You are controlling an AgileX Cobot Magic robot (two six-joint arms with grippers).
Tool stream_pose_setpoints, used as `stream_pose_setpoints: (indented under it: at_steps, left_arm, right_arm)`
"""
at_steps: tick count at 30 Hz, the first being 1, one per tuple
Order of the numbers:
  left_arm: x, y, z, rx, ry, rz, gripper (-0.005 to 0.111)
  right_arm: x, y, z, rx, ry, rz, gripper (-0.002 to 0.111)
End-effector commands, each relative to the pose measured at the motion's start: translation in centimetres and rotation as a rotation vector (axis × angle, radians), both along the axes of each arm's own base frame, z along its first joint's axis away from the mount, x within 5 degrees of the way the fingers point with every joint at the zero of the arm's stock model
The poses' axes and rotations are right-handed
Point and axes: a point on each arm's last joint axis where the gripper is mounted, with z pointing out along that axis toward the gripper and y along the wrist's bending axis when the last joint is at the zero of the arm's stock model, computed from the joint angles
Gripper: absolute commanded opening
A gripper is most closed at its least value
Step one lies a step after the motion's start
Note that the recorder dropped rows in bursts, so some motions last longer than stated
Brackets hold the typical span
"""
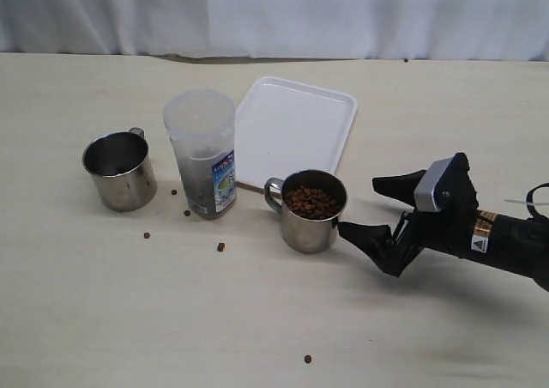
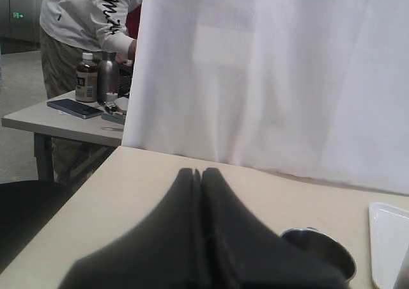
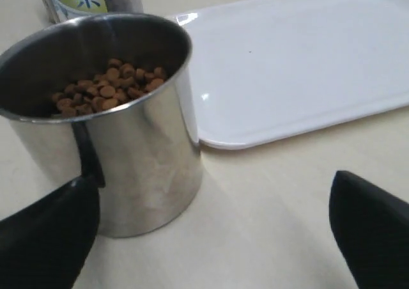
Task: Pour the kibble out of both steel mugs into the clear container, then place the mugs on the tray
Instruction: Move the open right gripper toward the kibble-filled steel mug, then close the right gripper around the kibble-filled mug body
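Observation:
The steel mug (image 1: 310,212) holding kibble (image 1: 311,202) stands at the table's middle, handle toward the clear container (image 1: 202,152). That container has kibble in its lower part. A second steel mug (image 1: 118,170) at the left looks empty. The white tray (image 1: 292,130) lies behind them. My right gripper (image 1: 360,206) is open just right of the full mug, not touching it. In the right wrist view the mug (image 3: 128,161) with kibble (image 3: 108,87) stands in front of one finger (image 3: 45,238), and the gripper (image 3: 211,231) has only table between its fingers. My left gripper (image 2: 201,171) is shut on nothing, high above the table and well away from the empty mug.
Loose pellets (image 1: 220,246) lie scattered on the table in front of the container, one (image 1: 307,359) near the front edge. A white curtain (image 1: 274,15) hangs behind the table. In the left wrist view a person (image 2: 83,20) stands at a side table with bottles.

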Motion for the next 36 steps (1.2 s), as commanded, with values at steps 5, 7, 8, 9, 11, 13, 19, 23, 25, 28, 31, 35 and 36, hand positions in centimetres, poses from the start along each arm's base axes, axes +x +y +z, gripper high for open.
stream_pose_setpoints:
  at_steps: [5, 7, 8, 9, 11, 13, 19, 23, 25, 28, 31, 35, 36]
  left_arm:
    - [0.0, 0.0, 0.0, -0.002, -0.008, -0.001, 0.000]
    - [0.0, 0.0, 0.0, -0.002, -0.008, -0.001, 0.000]
    - [0.0, 0.0, 0.0, -0.002, -0.008, -0.001, 0.000]
    - [0.0, 0.0, 0.0, -0.002, -0.006, -0.001, 0.000]
    - [0.0, 0.0, -0.1, -0.003, -0.001, 0.001, 0.000]
    - [0.0, 0.0, 0.0, -0.002, -0.005, 0.000, 0.000]
    - [0.0, 0.0, 0.0, -0.002, -0.005, 0.000, 0.000]
    - [0.0, 0.0, 0.0, -0.002, -0.005, 0.000, 0.000]
    - [0.0, 0.0, 0.0, -0.002, -0.005, 0.000, 0.000]
    - [0.0, 0.0, 0.0, -0.002, -0.005, 0.000, 0.000]
    - [0.0, 0.0, 0.0, -0.002, -0.005, 0.000, 0.000]
    - [0.0, 0.0, 0.0, -0.002, -0.005, 0.000, 0.000]
    - [0.0, 0.0, 0.0, -0.002, -0.005, 0.000, 0.000]
  right_arm:
    - [-0.8, 3.3, -0.5, -0.081, -0.030, 0.050, 0.070]
    - [-0.8, 3.9, -0.5, -0.086, -0.025, 0.022, 0.070]
    - [-0.8, 4.1, -0.5, -0.085, -0.024, 0.008, 0.070]
    - [-0.8, 4.3, -0.5, -0.084, -0.023, -0.001, 0.070]
    - [-0.8, 4.6, -0.5, -0.083, -0.022, -0.013, 0.070]
    - [-0.7, 4.6, -0.5, -0.088, -0.034, -0.022, 0.070]
    - [-0.6, 4.7, -0.3, -0.065, -0.046, -0.027, 0.070]
    - [-0.7, 4.7, -0.3, -0.068, -0.057, -0.011, 0.070]
    - [-1.1, 5.0, -0.2, -0.077, -0.094, 0.060, 0.070]
    - [-0.7, 5.2, 0.0, -0.072, -0.109, 0.071, 0.076]
    - [-0.1, 5.4, 0.2, -0.052, -0.108, 0.060, 0.080]
    - [0.5, 5.6, 0.3, -0.053, -0.107, 0.052, 0.081]
    - [0.6, 5.6, 0.4, -0.052, -0.111, 0.052, 0.081]
